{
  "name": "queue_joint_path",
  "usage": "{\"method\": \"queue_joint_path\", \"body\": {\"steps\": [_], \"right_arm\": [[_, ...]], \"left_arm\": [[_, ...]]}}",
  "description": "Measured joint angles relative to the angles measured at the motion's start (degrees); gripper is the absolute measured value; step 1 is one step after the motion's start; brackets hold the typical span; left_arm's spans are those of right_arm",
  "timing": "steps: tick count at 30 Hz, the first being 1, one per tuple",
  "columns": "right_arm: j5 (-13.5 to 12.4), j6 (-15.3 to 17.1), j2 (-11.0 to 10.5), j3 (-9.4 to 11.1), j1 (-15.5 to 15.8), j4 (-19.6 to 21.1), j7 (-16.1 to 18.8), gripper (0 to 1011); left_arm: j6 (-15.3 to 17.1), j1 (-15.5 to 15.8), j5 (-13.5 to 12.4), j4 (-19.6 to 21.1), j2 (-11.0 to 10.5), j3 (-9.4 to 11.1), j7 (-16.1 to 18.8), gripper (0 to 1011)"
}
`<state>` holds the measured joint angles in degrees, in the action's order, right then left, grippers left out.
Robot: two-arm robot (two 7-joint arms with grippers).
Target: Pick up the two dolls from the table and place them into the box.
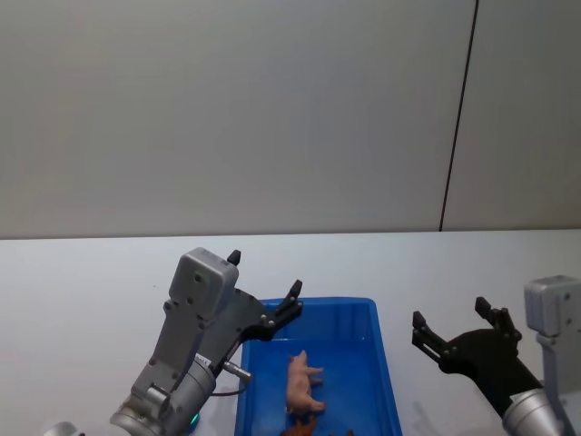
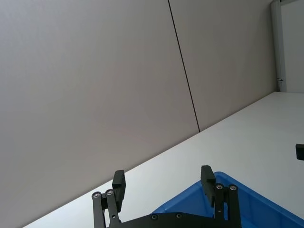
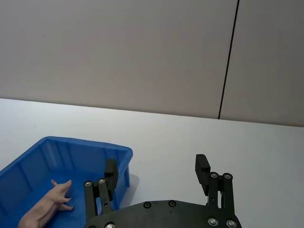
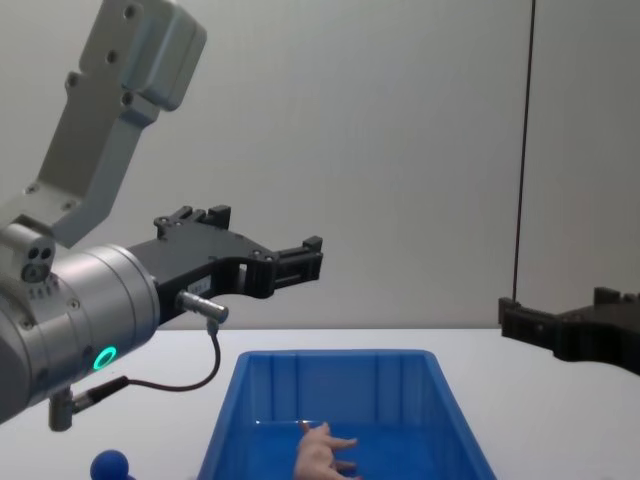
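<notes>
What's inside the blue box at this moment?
The pink pig doll lies on the floor of the box. A brown thing at its near end is cut off, unidentifiable.

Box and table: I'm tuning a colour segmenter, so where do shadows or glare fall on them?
Right wrist view: the box throws a soft, pale shadow on the table beside its corner. Chest view: a faint sheen line on the box floor near the pig. Head view: even light, no glare on the table.

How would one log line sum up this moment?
pink pig: in box | blue toy: on table | left gripper: open, empty | right gripper: open, empty
</notes>
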<state>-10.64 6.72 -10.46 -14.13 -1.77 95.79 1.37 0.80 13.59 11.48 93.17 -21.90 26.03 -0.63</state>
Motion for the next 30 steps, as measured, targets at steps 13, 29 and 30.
{"method": "queue_joint_path", "body": {"steps": [13,29,30], "right_arm": [[-0.4,-0.4,-0.5,0.4,0.9,0.8,-1.3,1001],[-0.6,-0.6,-0.8,0.5,1.3,1.2,-1.7,1001],[-0.6,-0.6,-0.8,0.5,1.3,1.2,-1.8,1001]], "left_arm": [[1.1,-0.3,0.5,0.3,-0.3,-0.3,0.3,1001],[9.6,-3.1,5.6,2.9,-3.0,-2.4,5.2,1000],[10.0,-3.5,5.9,3.1,-3.3,-2.6,5.5,1001]]}}
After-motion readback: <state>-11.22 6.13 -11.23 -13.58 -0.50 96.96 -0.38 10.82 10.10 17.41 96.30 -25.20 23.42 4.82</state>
